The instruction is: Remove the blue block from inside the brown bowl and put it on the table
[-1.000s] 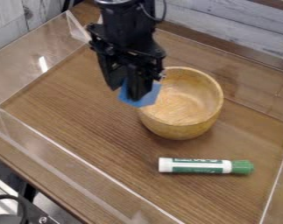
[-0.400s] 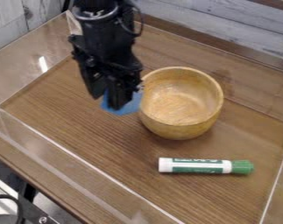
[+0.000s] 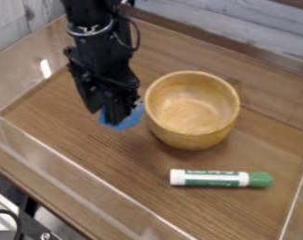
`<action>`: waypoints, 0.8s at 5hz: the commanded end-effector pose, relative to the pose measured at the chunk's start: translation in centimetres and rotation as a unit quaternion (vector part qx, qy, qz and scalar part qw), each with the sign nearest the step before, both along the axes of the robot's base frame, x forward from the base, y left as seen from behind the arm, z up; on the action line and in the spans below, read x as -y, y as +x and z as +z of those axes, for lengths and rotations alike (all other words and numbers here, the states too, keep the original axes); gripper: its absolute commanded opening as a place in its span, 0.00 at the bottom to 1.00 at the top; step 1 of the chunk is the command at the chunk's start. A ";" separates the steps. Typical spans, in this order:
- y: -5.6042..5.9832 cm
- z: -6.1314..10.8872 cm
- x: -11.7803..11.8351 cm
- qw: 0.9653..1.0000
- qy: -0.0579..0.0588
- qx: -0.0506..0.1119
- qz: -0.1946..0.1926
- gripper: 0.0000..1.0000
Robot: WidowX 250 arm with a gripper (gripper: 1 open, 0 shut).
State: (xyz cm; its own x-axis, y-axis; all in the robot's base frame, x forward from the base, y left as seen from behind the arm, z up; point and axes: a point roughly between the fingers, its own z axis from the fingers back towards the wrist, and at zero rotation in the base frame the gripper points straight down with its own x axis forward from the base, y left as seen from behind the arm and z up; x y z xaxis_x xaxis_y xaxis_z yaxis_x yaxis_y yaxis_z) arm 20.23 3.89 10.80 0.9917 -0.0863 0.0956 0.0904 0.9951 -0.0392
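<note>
A: How is the black tool (image 3: 113,111) seen?
B: It is pointed straight down and clenched on the small bright-blue block (image 3: 124,116).

A: Where is the block held?
B: Outside the round light-brown wooden bowl (image 3: 192,109), just beside its left wall, low over the dark wood-grain surface (image 3: 66,141).

A: Anything else?
B: A white-and-green marker (image 3: 220,178) is laid near the surface's front right edge.

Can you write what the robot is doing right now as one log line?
gripper: shut on blue block | place: over table, left of brown bowl | bowl: empty
</note>
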 end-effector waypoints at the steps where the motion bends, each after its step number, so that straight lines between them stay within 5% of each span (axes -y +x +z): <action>1: 0.0 -0.1 -0.6 1.000 0.007 0.015 -0.001 0.00; 4: 0.4 -0.9 -1.1 1.000 0.006 0.015 0.002 0.00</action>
State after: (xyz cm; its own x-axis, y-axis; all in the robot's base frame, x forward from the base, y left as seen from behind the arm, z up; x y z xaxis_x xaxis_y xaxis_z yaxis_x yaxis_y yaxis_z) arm 19.95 4.58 9.07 0.9920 -0.0881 0.0905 0.0919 0.9950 -0.0392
